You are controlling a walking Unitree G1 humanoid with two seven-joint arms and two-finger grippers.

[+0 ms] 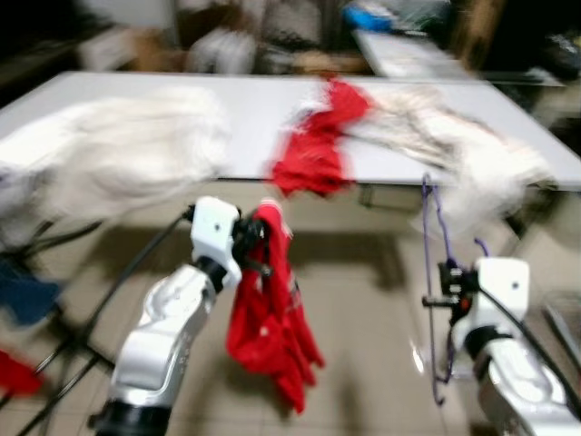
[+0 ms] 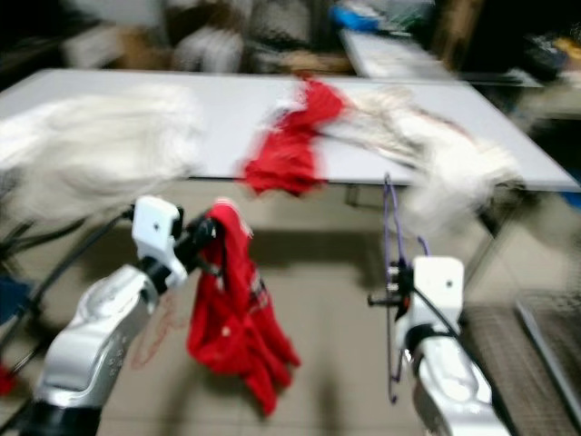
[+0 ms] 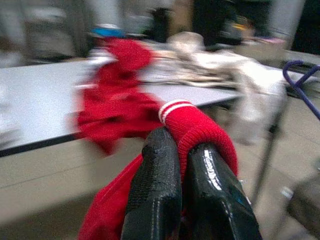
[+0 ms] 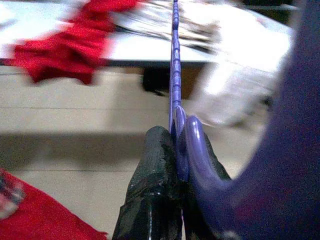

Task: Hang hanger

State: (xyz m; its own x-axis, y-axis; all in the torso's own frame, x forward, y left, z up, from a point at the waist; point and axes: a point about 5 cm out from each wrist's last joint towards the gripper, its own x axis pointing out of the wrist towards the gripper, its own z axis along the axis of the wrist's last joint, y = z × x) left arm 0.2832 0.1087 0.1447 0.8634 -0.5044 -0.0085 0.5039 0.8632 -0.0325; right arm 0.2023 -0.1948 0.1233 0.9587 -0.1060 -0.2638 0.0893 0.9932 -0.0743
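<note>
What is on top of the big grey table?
On the grey table lie a fluffy white heap, a red garment drooping over the front edge, and pale clothes. Whatever lies beneath those piles is covered.

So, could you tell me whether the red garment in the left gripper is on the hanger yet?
Not yet. The red garment dangles loose from the left gripper, apart from the purple hanger in the right gripper.

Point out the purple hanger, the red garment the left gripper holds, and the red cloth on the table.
purple hanger (image 1: 442, 300), left eye view, on its long thin side.
red garment (image 1: 268, 336), left eye view, on the hanging body.
red cloth (image 1: 313, 154), left eye view, mid-pile at the table edge.
</note>
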